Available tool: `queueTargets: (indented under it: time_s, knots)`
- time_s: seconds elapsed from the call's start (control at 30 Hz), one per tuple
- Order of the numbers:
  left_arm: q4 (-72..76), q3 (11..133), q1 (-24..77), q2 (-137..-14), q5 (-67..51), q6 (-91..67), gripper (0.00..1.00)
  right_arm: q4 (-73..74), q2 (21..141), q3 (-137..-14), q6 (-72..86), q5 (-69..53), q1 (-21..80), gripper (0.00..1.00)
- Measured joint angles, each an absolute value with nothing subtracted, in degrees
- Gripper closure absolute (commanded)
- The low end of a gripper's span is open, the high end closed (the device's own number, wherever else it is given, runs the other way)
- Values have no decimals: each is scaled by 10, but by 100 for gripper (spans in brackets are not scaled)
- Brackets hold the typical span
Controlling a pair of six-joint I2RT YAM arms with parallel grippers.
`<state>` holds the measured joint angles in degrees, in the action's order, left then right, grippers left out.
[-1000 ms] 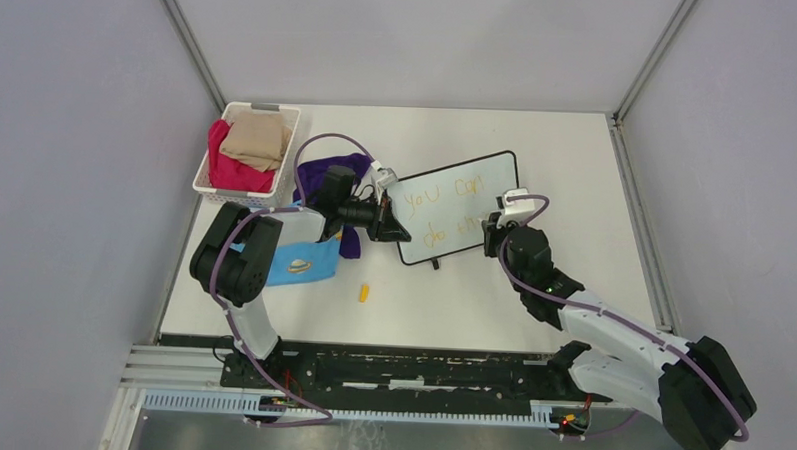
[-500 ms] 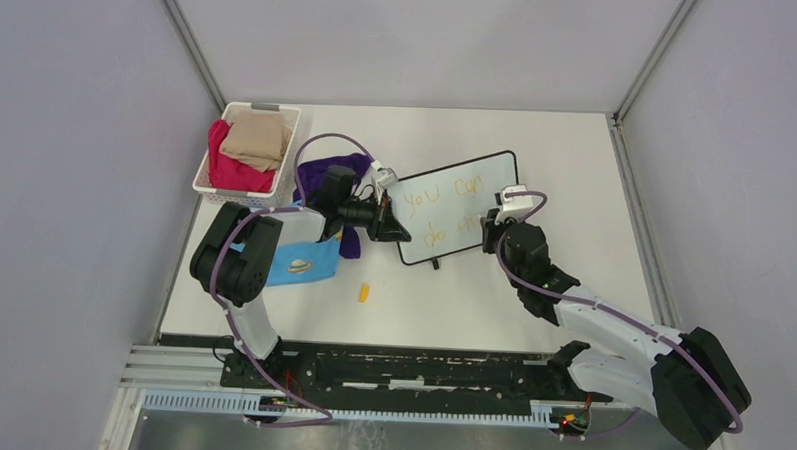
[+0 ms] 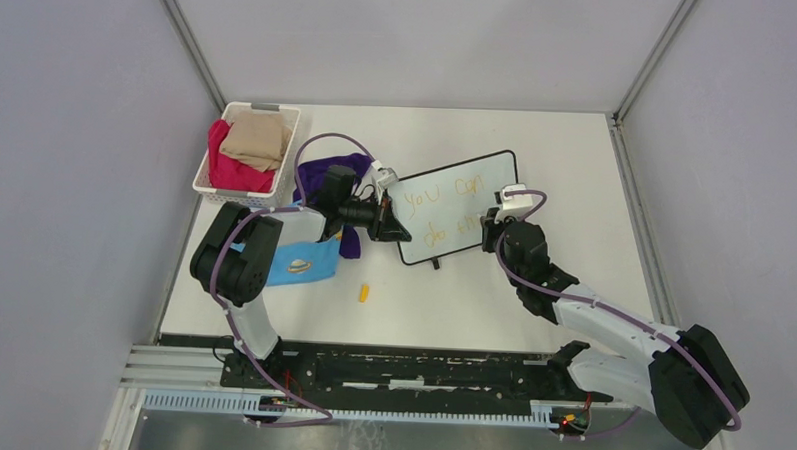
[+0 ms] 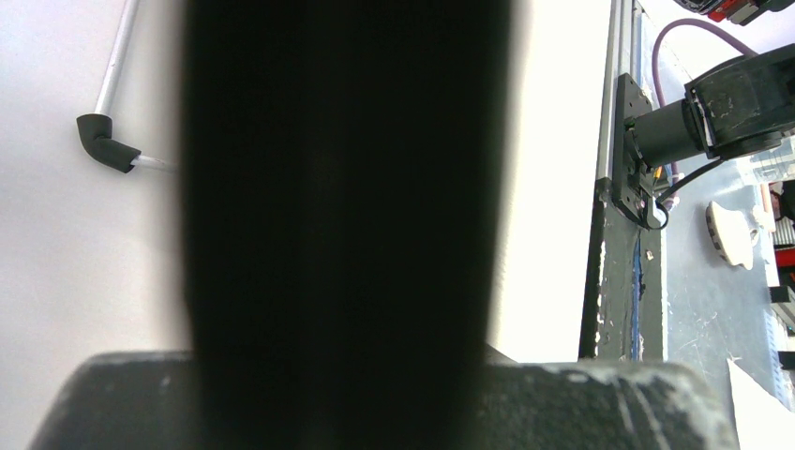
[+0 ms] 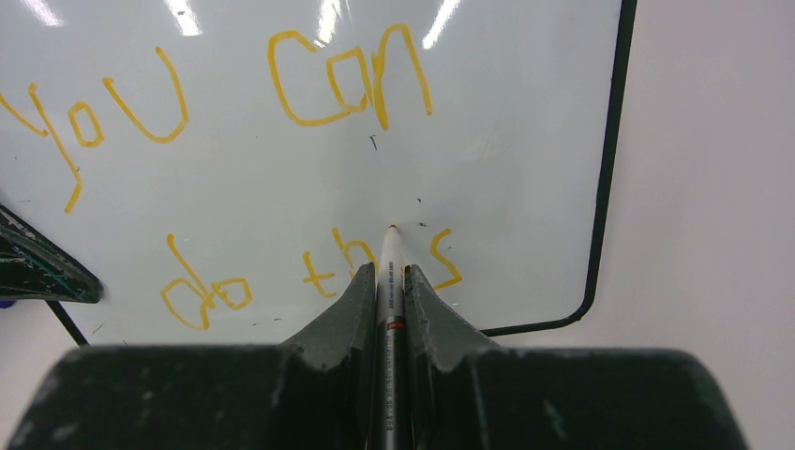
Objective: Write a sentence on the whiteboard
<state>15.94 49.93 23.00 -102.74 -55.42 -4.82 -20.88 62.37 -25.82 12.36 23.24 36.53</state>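
Yellow-orange letters of the sentence (image 5: 305,120) read "you can" on the far line and "do th s" on the near one. We see the whiteboard (image 3: 498,170) mid-table, turned askew, between the two arms. Our right gripper (image 5: 389,274) pinches a marker (image 5: 390,251), its tip at the board in the gap between "th" and "s". Our left gripper (image 3: 394,231) is pressed together on the board's near left corner; its own camera shows mostly darkness. Near the left arm lies a small yellow cap (image 3: 364,293).
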Motion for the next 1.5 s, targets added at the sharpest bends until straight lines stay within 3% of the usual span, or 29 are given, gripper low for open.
queueTargets:
  time_s: [0.7,1.1,1.5]
  knots:
    - [160,500,230,-1029,-554,-48,98,-193,611,-258,126,232,362,100]
    - [158,502,230,-1030,-555,-48,98,-174,527,-256,128,235,362,100]
    - [158,502,230,-1030,-555,-48,98,-167,482,-164,179,270,320,100]
